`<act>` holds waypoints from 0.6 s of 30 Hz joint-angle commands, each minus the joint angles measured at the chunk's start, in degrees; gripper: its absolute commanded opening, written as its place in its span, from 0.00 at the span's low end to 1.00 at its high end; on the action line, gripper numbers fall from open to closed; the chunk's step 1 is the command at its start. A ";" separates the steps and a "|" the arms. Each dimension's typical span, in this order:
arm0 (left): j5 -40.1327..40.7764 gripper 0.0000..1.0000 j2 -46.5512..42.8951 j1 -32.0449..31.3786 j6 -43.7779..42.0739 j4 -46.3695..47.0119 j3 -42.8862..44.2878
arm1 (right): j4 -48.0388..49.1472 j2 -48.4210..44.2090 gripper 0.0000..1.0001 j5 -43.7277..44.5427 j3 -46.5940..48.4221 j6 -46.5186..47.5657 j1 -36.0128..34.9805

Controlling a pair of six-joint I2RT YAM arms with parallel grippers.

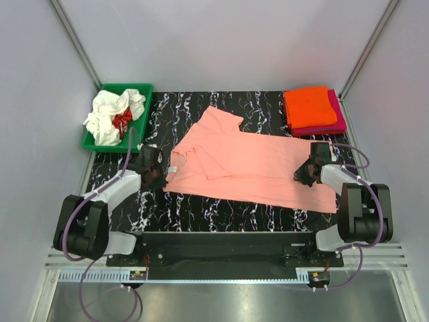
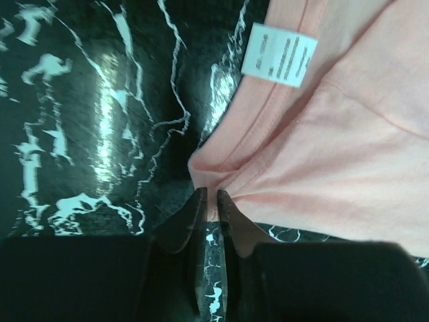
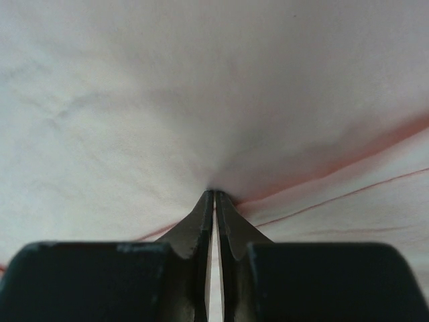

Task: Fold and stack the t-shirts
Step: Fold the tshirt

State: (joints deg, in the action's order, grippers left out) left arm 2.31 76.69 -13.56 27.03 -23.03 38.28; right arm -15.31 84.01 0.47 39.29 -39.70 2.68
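You see the salmon-pink cloth t-shirt (image 1: 248, 164) lying flat across the middle of the black table with white marble veins (image 1: 201, 208). It reaches from the left arm to the right arm, and one part of it points toward the far side.

Your left gripper (image 1: 158, 177) stands at the left edge of this shirt. In the left wrist view its two fingers are almost together (image 2: 209, 196), and a small corner of the pink hem (image 2: 335, 147) sits between the tips. A white sewn-in label (image 2: 278, 55) shows a little farther along the same edge.

Your right gripper (image 1: 303, 176) is on the right part of the shirt, a little inside its right end. In the right wrist view the jaws are pressed together (image 3: 213, 194) and pinch a small peak of the pink cloth (image 3: 167, 100), which fills the whole view.

At the far right corner a folded bright orange t-shirt (image 1: 310, 106) lies on top of a folded magenta t-shirt (image 1: 338, 114).

At the far left stands the green plastic bin (image 1: 137, 90). Crumpled white t-shirts (image 1: 107, 114) are inside it and hang partly over its left rim, with a red t-shirt (image 1: 122, 119) among them.
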 commanded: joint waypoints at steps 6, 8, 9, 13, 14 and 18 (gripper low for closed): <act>9.12 0.25 -3.73 0.20 -0.39 -4.22 6.62 | -1.30 -0.25 0.11 1.64 -0.44 0.15 0.31; 6.41 0.29 -4.35 0.12 -0.48 -3.87 8.03 | -1.21 -0.60 0.11 1.55 -0.53 0.15 0.22; 1.87 0.31 -4.96 -0.58 -0.57 -2.91 9.08 | -1.21 -0.60 0.11 1.38 -0.70 0.33 0.31; -11.78 0.39 -4.27 -3.66 3.02 8.40 9.35 | -0.42 -2.09 0.13 0.68 -1.40 -0.11 0.31; -13.02 0.40 -3.39 -4.45 4.08 9.74 9.53 | 0.19 -2.53 0.15 0.50 -1.76 -0.02 0.31; -15.05 0.43 4.50 -9.01 6.98 13.18 11.90 | 1.16 -5.07 0.18 0.06 -3.51 0.06 0.31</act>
State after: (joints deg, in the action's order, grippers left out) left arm -6.70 76.36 -20.03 30.94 -16.78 47.33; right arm -14.63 81.80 0.36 37.39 -39.72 2.74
